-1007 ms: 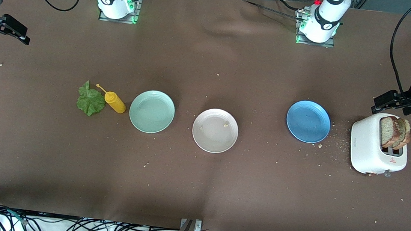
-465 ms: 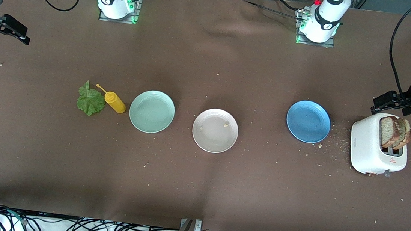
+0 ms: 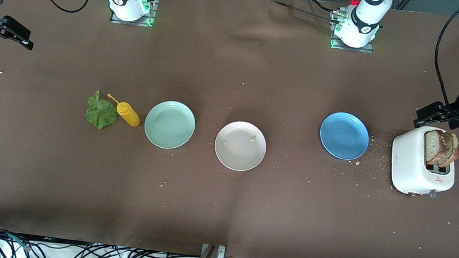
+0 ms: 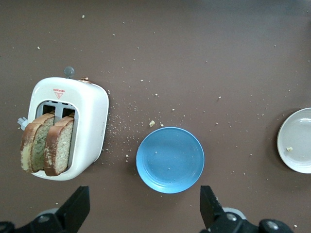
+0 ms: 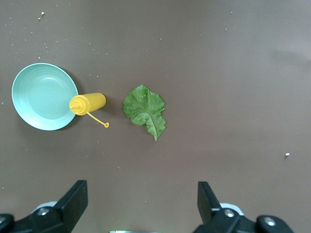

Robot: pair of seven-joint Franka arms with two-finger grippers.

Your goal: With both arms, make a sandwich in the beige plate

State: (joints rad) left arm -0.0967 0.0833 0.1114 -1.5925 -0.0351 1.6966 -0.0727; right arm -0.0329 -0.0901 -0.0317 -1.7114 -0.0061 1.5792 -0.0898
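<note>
Beige plate (image 3: 240,145) mid-bench, bare | 2 bread slices (image 3: 441,148) upright in toaster (image 3: 409,165) | lettuce leaf (image 3: 100,113) flat, stem toward right-arm base | left pincer (image 4: 141,208) open above toaster | right pincer (image 5: 138,204) open at bench end | only front view shows both

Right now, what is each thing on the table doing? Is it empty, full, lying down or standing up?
Beige plate: empty but for a crumb.
Mint-green plate: empty.
Blue plate: empty.
Bread slices: two, upright in the toaster.
Toaster: standing, holding the bread.
Lettuce leaf: flat on the table.
Mustard bottle: standing upright, cap off.
Left gripper: open, empty.
Right gripper: open, empty.
</note>
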